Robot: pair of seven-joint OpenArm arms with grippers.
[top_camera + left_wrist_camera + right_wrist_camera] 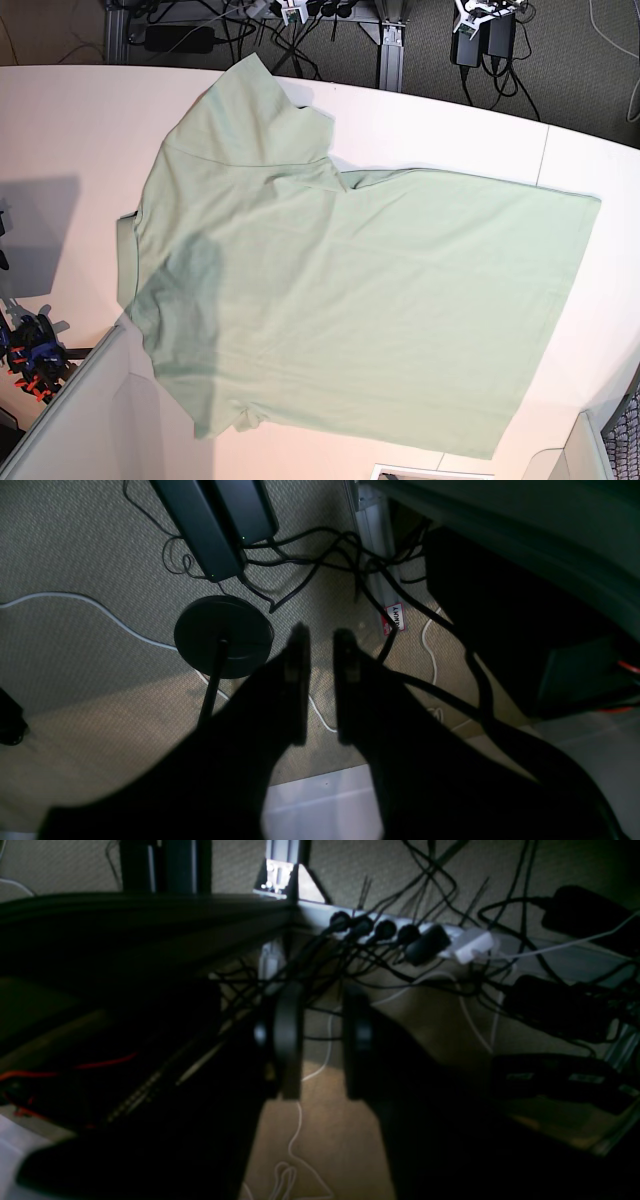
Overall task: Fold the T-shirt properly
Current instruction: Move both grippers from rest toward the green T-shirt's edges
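The pale mint-green T-shirt [340, 300] lies spread flat on the white table [60, 130]. Its collar is at the left, one sleeve points to the far edge, and the hem is at the right. Neither gripper shows in the base view. My left gripper [322, 632] hangs off the table over the carpet, fingers apart and empty. My right gripper [322, 990] also hangs beside the table over the floor, fingers apart and empty. The shirt shows in neither wrist view.
A round black stand base [223, 635], power bricks [215, 520] and tangled cables lie on the carpet below the left gripper. A power strip [400, 932] with several plugs sits behind the right gripper. A dark table edge [125, 910] runs to its left.
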